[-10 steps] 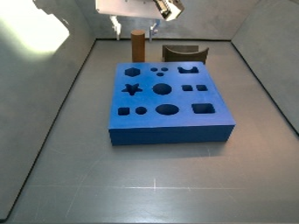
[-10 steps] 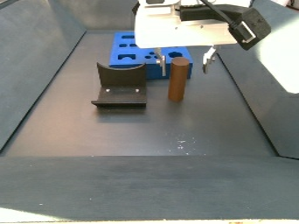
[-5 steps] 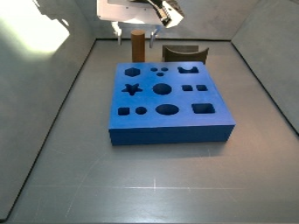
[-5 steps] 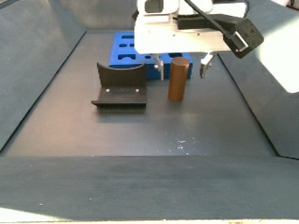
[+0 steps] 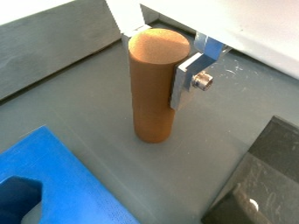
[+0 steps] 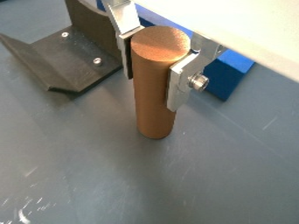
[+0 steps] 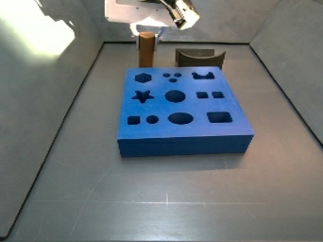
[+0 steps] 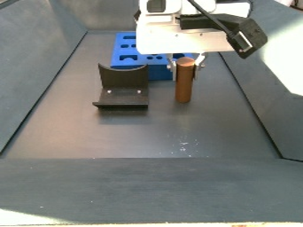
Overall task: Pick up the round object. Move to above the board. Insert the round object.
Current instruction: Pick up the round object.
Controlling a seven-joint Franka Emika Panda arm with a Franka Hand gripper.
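one round object (image 5: 156, 83): a smooth matte brown-orange cylinder with a flat, paler orange top, standing upright on the dark grey floor (image 6: 233, 166). in both wrist views its foot meets the floor. it stands behind the far edge of the board (image 7: 183, 109) in a side view (image 7: 147, 49), and beside the board's end in a side view (image 8: 185, 82).

gripper (image 6: 153, 54): two flat silver plates with dark pads, one on each side of the peg's upper part. the nearer finger (image 5: 188, 77) lies flat against the cylinder wall, with a screw head showing on its outer face; the opposite finger (image 6: 124, 33) also sits against the peg. the plates pinch the round object just under its top. in the side views the white gripper body (image 8: 183, 34) hangs directly over the peg.

one board: a thick, square, matte blue block, flat on the floor. counted in a side view, its top has thirteen dark holes: a star, a hexagon, an oval, several round ones, two squares and an arch-like slot. all holes look unfilled. a blue corner shows in a wrist view (image 5: 47, 179).

one fixture (image 8: 120, 86): a dark l-shaped bracket on a base plate, with screw heads visible in a wrist view (image 6: 61, 57), near the peg and apart from it.

the floor shows faint scuffs; light grey walls (image 7: 51, 85) slope up around it.
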